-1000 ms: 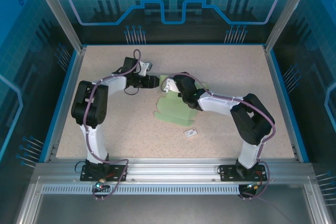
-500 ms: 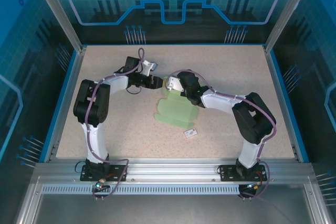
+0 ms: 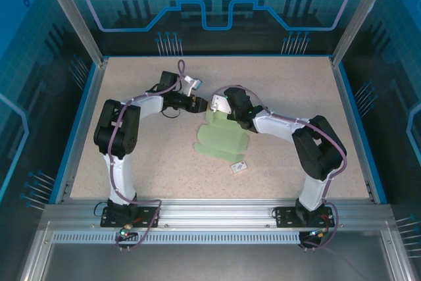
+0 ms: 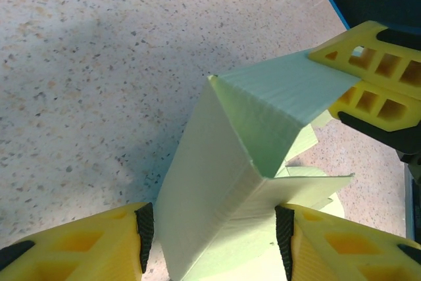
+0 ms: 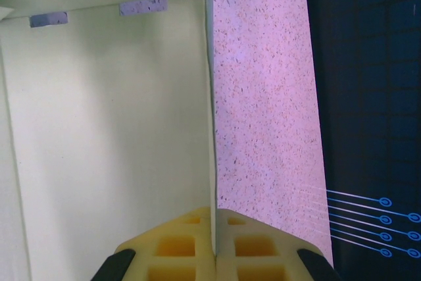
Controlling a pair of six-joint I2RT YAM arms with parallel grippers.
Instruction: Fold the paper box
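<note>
Near the table's [image 3: 131,162] middle, toward its far edge, the mint-green paper box [image 3: 222,137] is lying partly flat with one flap raised, the right gripper [image 5: 214,218] pinching that flap's edge between pressed-together fingers, the left gripper [image 4: 214,231] standing half spread around a folded panel.

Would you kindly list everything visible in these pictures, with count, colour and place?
paper box: one, pale mint green, partly folded, mid-table, far end raised.
white tag: one, white with dark marks, on the table just near of the box.
table: one, speckled beige, blue-edged.
left hand: one, yellow fingers, straddling the raised fold.
right hand: one, yellow fingers, shut on a panel edge of the box.
</note>
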